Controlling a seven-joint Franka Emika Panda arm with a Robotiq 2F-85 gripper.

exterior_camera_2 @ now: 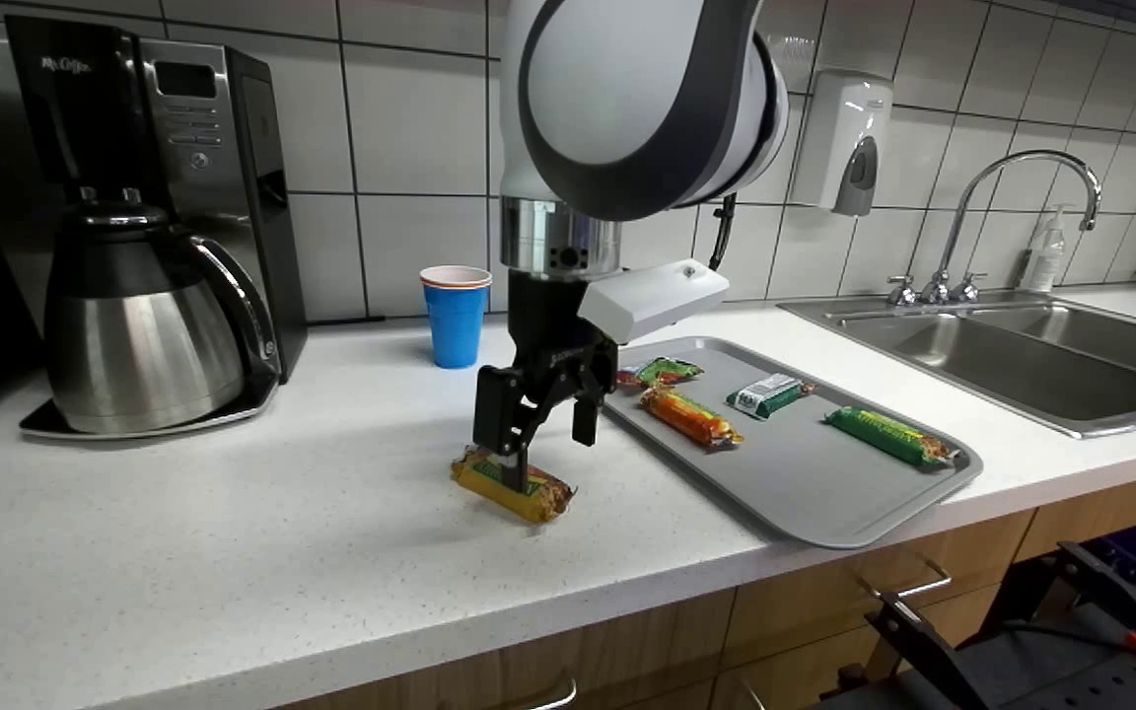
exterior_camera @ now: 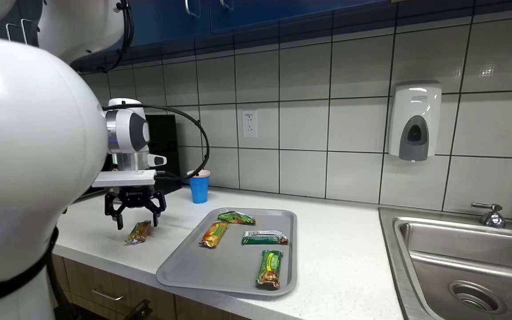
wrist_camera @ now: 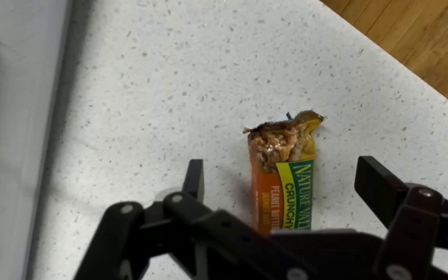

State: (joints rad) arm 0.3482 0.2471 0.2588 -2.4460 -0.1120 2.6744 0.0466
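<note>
My gripper point(wrist_camera: 280, 169) points down with its jaws wide apart and nothing held between them. Between and below the fingers lies a peanut butter granola bar point(wrist_camera: 274, 194) in an orange, yellow and green wrapper, flat on the white counter. The wrist view shows a gap on either side of it; its near end is hidden behind the gripper's dark linkage. In an exterior view, one finger covers part of this bar point(exterior_camera_2: 540, 503). Beside it, the grey tray point(exterior_camera: 220, 266) holds an orange bar point(exterior_camera: 214, 234) and several green-wrapped bars, among them one near its front corner point(exterior_camera: 269, 266).
A blue cup stack point(exterior_camera_2: 457, 320) stands behind the gripper near the tiled wall. A coffee maker with a steel carafe point(exterior_camera_2: 144, 335) is at the back of the counter. Beyond the tray is a steel sink point(exterior_camera: 460, 262). The counter's front edge point(exterior_camera_2: 430, 631) runs close to the granola bar.
</note>
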